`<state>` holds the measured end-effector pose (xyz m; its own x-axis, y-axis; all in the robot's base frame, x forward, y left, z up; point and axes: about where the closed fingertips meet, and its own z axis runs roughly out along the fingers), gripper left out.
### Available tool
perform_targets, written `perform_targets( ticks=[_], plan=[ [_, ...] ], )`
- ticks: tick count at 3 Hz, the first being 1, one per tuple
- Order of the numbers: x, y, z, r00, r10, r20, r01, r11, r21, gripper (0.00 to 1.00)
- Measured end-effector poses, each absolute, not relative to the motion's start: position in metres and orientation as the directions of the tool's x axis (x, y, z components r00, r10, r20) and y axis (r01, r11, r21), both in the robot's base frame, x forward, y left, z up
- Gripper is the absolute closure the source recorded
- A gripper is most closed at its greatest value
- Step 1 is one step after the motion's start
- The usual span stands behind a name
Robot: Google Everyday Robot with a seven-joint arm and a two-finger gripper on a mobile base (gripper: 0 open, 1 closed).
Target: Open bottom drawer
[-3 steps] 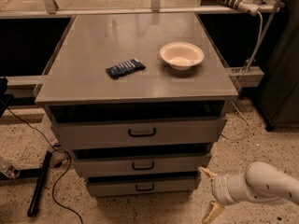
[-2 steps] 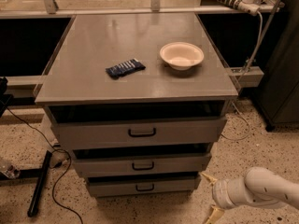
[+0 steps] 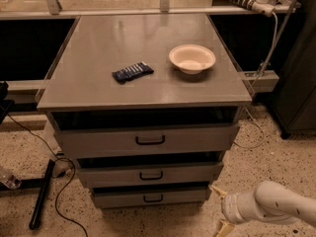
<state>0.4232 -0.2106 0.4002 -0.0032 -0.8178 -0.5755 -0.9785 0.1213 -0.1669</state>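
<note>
Gripper (image 3: pixel 220 209), jaws spread and empty, sits right of the bottom drawer (image 3: pixel 118 199), so it could easily miss that small loop handle (image 3: pixel 153 198).

The hand (image 3: pixel 220 209) hovers low at right, fingers spread, just beside the bottom drawer (image 3: pixel 118 198) (black loop handle (image 3: pixel 153 198) untouched); a bowl (image 3: pixel 192 58) and dark packet (image 3: pixel 132 72) rest on the surface (image 3: pixel 98 43).
</note>
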Motion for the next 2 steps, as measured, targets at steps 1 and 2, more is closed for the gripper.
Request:
perform_targets(
  ticks=[1,2],
  plan=[
    [0.436,-0.203,0.373,0.013,-0.808,-0.59,-0.974,0.123,-0.191,0.0],
    [0.472,-0.184,0.316,0.073,-0.771,-0.633,-0.965,0.106,-0.24,0.0]
  ],
)
